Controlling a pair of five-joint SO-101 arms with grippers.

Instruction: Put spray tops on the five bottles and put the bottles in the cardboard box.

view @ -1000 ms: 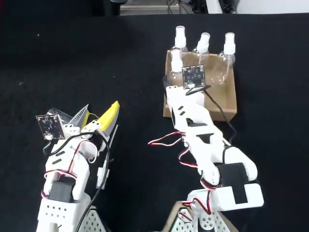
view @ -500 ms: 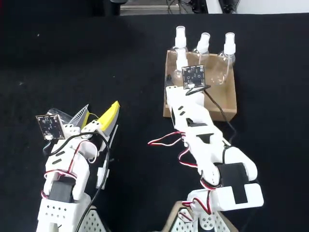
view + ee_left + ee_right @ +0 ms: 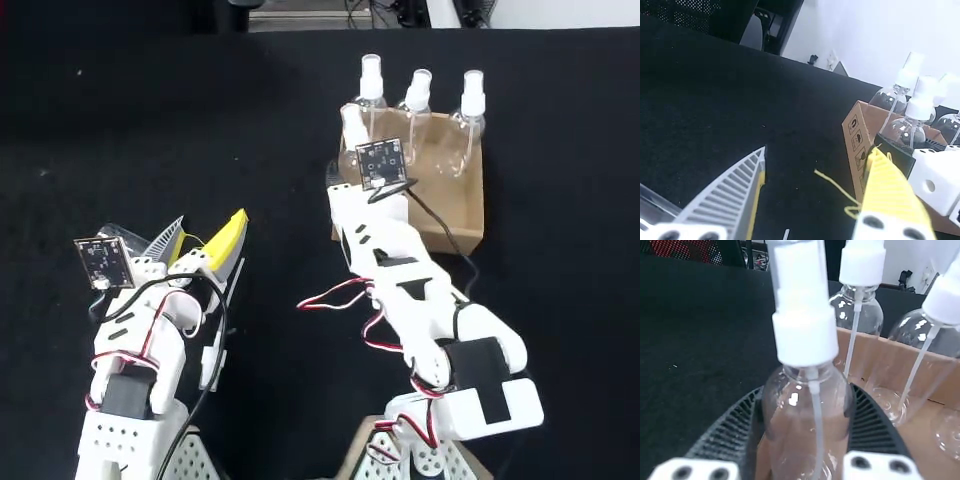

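Observation:
My right gripper (image 3: 804, 410) is part open around a clear bottle (image 3: 807, 425) with a white spray top (image 3: 802, 315). From above, this bottle (image 3: 349, 140) leans left at the left edge of the cardboard box (image 3: 455, 205), with the right gripper (image 3: 352, 162) around it. Three capped bottles (image 3: 372, 90) (image 3: 417, 100) (image 3: 469, 105) stand along the back of the box. My left gripper (image 3: 208, 224) rests open and holds nothing at the near left, far from the box. Its grey and yellow fingers (image 3: 887, 195) frame black cloth in the left wrist view.
The table (image 3: 200, 110) is covered in black cloth. Red and white wires (image 3: 335, 290) loop off the right arm left of its body. A black chair (image 3: 715, 15) stands behind the table.
The right arm has swung left with the bottle, which now tilts left. The box has slid slightly left. The left arm has kept still.

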